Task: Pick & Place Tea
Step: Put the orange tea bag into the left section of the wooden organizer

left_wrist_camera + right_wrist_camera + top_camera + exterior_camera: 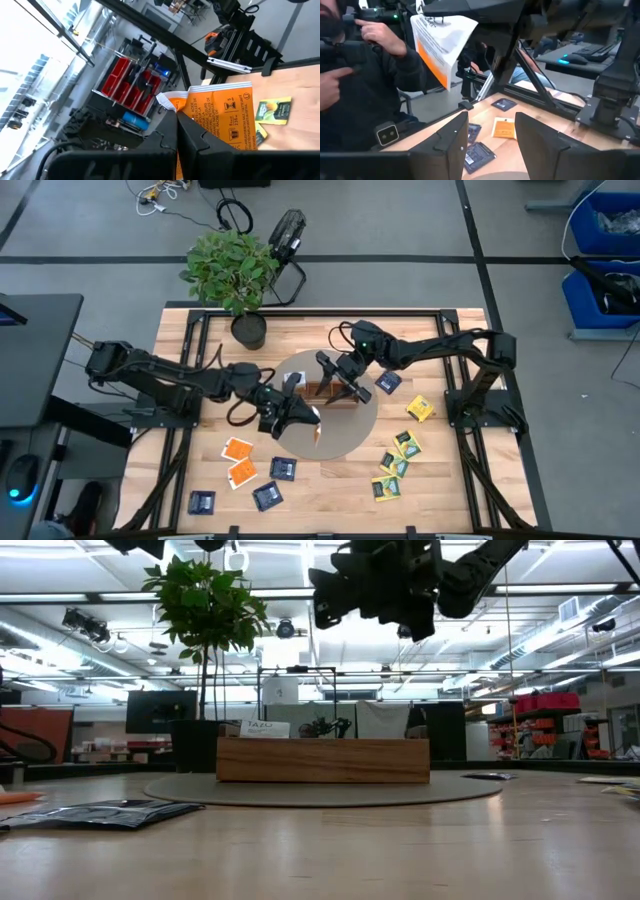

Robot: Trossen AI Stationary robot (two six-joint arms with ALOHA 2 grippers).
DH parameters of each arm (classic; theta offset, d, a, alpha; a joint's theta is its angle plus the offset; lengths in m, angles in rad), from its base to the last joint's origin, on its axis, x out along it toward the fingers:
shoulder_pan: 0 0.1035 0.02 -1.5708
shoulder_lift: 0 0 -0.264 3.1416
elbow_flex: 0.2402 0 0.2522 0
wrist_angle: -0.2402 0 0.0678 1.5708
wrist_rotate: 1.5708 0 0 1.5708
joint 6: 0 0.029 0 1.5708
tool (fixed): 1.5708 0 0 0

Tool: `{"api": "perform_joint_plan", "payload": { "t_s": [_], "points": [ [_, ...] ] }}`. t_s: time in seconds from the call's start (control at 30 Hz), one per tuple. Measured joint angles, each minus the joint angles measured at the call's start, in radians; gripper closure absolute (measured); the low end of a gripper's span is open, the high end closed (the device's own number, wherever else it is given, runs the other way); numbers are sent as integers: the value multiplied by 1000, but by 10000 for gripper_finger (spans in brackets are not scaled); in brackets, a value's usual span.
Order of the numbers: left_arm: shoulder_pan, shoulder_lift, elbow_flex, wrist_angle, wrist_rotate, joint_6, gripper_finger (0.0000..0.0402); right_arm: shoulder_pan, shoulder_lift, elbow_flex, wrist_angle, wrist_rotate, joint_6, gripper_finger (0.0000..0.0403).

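Note:
My left gripper [297, 417] is shut on an orange and white tea packet [317, 427] above the near part of the round grey mat [350, 435]. The long wooden tray [322, 392] lies on the mat, and a white packet [265, 728] stands in its left end. My right gripper [492, 137] hangs open over the tray with nothing between its fingers. Loose on the table are orange packets [238, 448], dark blue packets [283, 469] and yellow-green packets [405, 443]. My left gripper pinches the orange packet by one edge [184, 116] between its two shut fingers, coming level from the table's left side. The packet is lifted clear of the mat. In the right wrist view it hangs tilted below the gripper, white face [442, 37] showing.
A potted plant [235, 275] stands at the table's far left. One dark blue packet [388, 382] and several yellow-green packets [420, 409] lie right of the mat. A person [365, 75] sits beyond the table's left side. The black frame [470, 405] borders the tabletop.

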Motion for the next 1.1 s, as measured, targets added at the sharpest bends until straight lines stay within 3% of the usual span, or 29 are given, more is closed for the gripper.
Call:
{"api": "perform_joint_plan", "payload": {
  "t_s": [0.37,0.83,1.1],
  "points": [
    [35,65,0,28,28,-5,401,9,18,0,147,-126,79,232],
    [55,84,0,77,54,-14,400,24,18,0,140,-157,108,234],
    [74,84,0,36,46,-68,400,29,17,0,139,-177,120,273]
  ]
}}
